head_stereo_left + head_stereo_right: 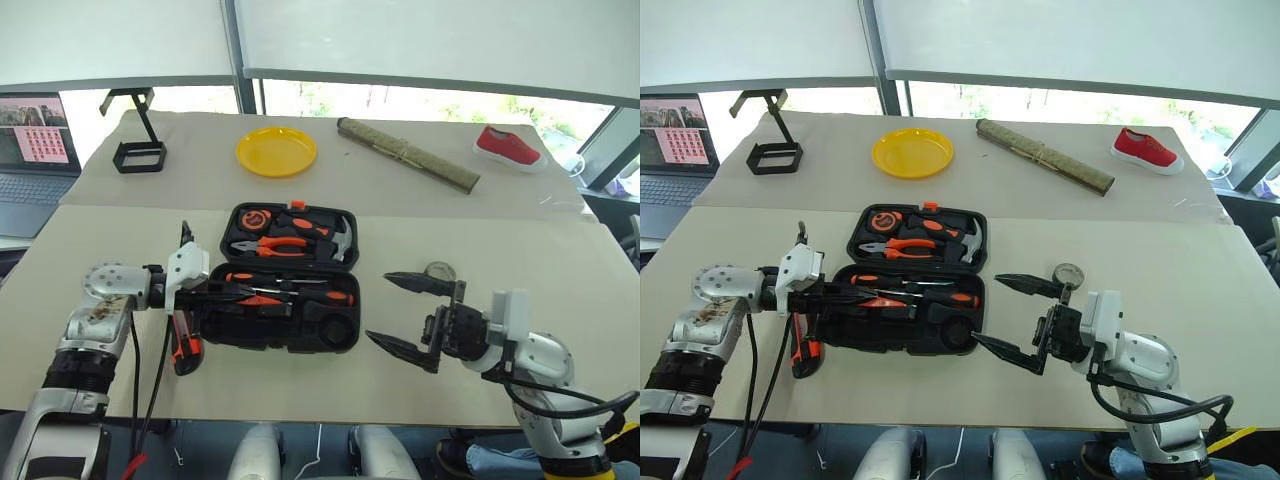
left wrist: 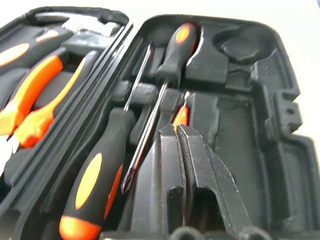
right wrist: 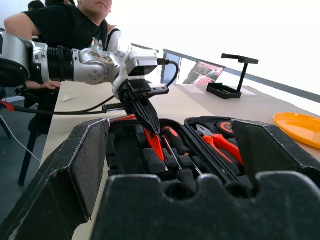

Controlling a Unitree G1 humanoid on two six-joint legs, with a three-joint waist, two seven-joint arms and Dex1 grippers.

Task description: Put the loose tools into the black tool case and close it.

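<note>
The black tool case point(image 1: 300, 345) lies open in the middle of the table. Two black-and-orange screwdrivers point(image 2: 97, 170) rest in its front half. My left gripper point(image 1: 240, 293) reaches into that half from the left, shut with nothing between its fingers. The small orange tester screwdriver point(image 2: 181, 116) lies just past its tips. The orange-black utility knife point(image 1: 184, 345) lies on the table left of the case, under my left wrist. The grey roll point(image 1: 438, 271) sits right of the case. Beside that roll my right gripper point(image 1: 378, 307) stands wide open and empty, facing the case.
Orange pliers point(image 1: 275, 245) and a hammer point(image 1: 342, 240) sit in the case's lid half. At the back are a yellow plate point(image 1: 276, 151), a black wire stand point(image 1: 138, 150), a rolled mat point(image 1: 406, 153), a red shoe point(image 1: 508, 147) and a laptop point(image 1: 35, 150). A person point(image 3: 75, 25) sits beyond the table's left end.
</note>
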